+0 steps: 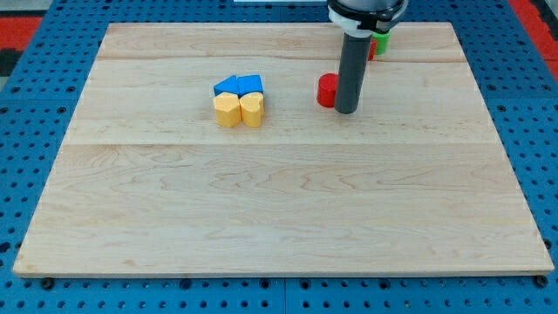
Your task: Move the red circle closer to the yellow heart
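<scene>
There are no jaws here, so nothing is grasped. My tip (346,110) touches the red circle (327,91) on its view-right side, placed to shove it across the table (279,201) leftward toward the yellow heart (252,110).

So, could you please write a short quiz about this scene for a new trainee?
1. True or false: my tip is at the view's right of the red circle.
2. Which blocks sit directly above the yellow heart and the other yellow block in the view? A) green B) blue C) red
3. Fill in: to approach the heart, the red circle must travel toward the view's ____.

Key: 1 true; 2 B, the blue blocks; 3 left.
</scene>
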